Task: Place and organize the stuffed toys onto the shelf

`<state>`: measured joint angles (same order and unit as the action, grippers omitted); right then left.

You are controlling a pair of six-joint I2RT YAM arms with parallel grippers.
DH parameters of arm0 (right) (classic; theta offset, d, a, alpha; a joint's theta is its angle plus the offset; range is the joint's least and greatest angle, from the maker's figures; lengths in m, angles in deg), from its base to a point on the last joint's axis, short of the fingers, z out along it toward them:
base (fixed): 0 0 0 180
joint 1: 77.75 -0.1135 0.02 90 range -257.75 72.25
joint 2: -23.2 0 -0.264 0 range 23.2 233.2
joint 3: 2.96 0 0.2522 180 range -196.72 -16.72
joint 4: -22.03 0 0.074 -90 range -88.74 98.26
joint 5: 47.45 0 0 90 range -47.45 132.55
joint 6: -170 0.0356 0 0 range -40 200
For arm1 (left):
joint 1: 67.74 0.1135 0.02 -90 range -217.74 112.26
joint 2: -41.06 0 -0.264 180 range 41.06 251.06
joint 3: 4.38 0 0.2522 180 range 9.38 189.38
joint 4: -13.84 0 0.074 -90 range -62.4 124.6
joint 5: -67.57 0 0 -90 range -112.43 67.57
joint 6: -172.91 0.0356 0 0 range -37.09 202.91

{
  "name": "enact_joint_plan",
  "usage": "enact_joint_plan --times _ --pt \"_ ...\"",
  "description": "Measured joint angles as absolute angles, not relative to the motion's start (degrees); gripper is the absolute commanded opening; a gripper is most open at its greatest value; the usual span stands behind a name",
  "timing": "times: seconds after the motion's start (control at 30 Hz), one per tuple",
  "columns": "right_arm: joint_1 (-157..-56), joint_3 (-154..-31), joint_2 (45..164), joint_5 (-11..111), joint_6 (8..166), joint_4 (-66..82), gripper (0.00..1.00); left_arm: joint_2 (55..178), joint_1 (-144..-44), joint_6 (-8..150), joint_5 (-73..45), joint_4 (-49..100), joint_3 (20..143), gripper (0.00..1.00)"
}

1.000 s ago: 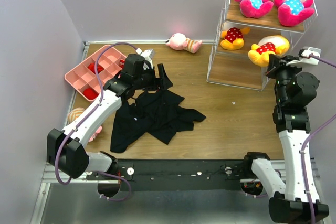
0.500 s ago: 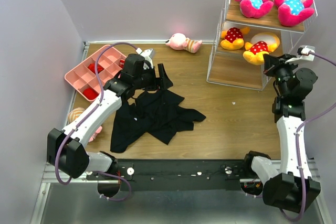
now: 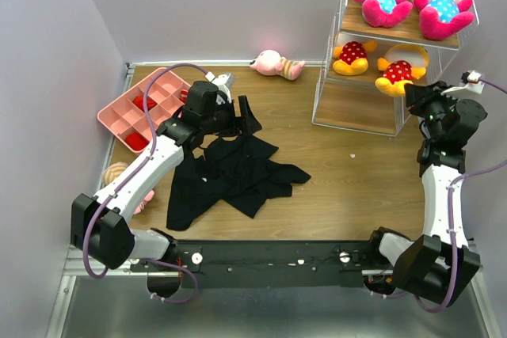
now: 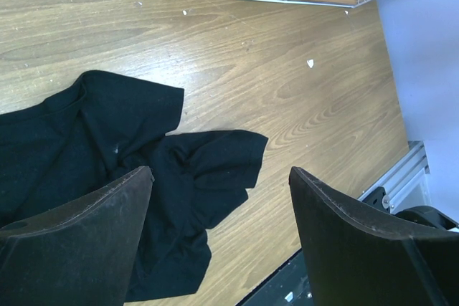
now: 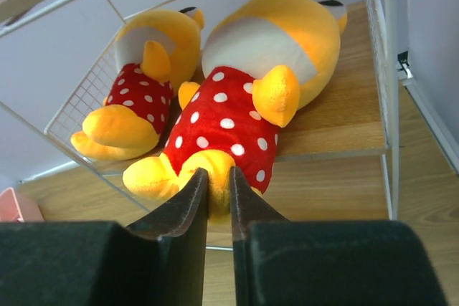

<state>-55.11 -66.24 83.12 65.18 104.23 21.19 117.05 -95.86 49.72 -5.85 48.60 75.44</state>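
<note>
Bright, even light throughout, soft shadows, mild glare on the table.

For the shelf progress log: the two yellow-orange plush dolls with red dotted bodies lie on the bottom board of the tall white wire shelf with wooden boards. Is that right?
Not quite. The two yellow-orange plush dolls with red dotted bodies lie on the middle board of the tall white wire shelf with wooden boards, not the bottom one. The top external view shows this.
</note>
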Motion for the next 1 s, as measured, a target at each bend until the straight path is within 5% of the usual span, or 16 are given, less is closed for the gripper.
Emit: enact_joint_plan --times 0.23,0.5,1.0 --pt "-53.5 -67.0 86.2 66.0 106.2 21.1 0.34 117.0 -95.9 49.7 -5.8 48.5 75.4 0.87" --pt "-53.0 -70.6 88.7 66.4 107.7 21.0 0.25 117.0 -95.9 49.6 -5.7 48.3 75.4 0.87" --pt "-53.0 -74.9 95.6 69.3 111.4 22.9 0.25 117.0 -95.9 49.6 -5.5 48.2 75.4 0.87"
